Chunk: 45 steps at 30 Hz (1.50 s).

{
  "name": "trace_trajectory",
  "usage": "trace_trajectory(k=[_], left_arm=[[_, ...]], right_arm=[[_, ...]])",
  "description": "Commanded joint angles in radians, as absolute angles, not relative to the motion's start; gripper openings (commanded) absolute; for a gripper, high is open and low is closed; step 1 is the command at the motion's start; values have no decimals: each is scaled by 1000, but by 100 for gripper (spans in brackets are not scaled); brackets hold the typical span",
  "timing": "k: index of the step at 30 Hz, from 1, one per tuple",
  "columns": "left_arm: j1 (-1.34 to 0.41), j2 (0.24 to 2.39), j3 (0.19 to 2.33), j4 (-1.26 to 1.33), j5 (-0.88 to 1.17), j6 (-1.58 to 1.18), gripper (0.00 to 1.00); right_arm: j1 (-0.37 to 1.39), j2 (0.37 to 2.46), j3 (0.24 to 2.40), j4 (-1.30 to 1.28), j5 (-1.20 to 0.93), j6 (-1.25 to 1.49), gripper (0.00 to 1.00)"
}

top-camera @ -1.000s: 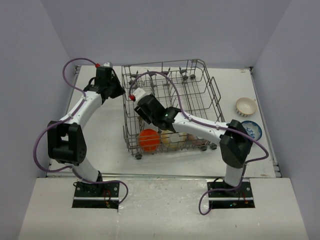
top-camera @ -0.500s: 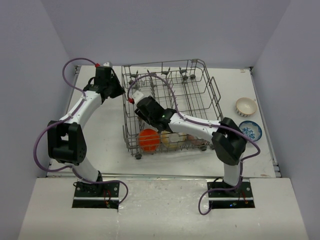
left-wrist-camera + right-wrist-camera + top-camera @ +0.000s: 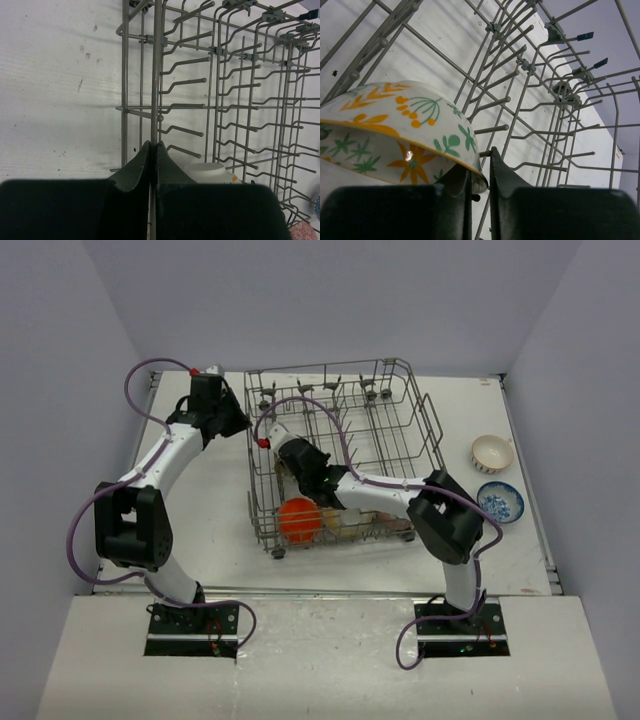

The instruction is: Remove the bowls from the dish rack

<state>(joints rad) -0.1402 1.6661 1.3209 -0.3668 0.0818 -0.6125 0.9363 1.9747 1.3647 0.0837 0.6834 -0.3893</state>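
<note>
Right wrist view gave us what the top view hid: the right gripper (image 3: 480,162) pinched on the rim of the floral bowl (image 3: 395,135) inside the dish rack (image 3: 554,31). Left wrist view showed the left gripper (image 3: 154,147) clamped on a rack wire.

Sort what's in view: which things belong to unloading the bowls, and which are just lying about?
Job: dish rack; floral bowl, pinched by right gripper; orange bowl in the rack; white bowl and blue-patterned bowl, already out on the table; left gripper, clamped on a rack wire.
Lying about: nothing loose; only the arms' purple cables.
</note>
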Motion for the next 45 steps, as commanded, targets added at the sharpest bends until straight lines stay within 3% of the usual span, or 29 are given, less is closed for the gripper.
trace_trajectory(k=[1, 8, 12, 18, 23, 30, 37, 45], left_arm=[[-104, 1672, 1278, -376, -5, -606, 0], [-104, 1700, 1304, -382, -6, -607, 0], [-104, 1733, 1313, -385, -5, -612, 0], [-106, 1772, 1324, -383, -8, -611, 0], [-106, 1798, 1331, -376, -15, -612, 0], [-106, 1801, 1327, -364, -38, -600, 0], [-104, 1802, 1331, -385, -35, -595, 0], [-92, 1810, 1462, -512, -67, -538, 0]], right_arm=[[930, 1959, 1289, 347, 762, -431, 0], [953, 1864, 1183, 429, 745, -445, 0], [957, 1844, 1091, 754, 767, -572, 0], [962, 1956, 1121, 1047, 818, -779, 0], [960, 2066, 1210, 1141, 827, -854, 0], [960, 2091, 1227, 1140, 859, -821, 0], [962, 1944, 1172, 1046, 877, -767, 0], [953, 1738, 1355, 528, 856, -626, 0]])
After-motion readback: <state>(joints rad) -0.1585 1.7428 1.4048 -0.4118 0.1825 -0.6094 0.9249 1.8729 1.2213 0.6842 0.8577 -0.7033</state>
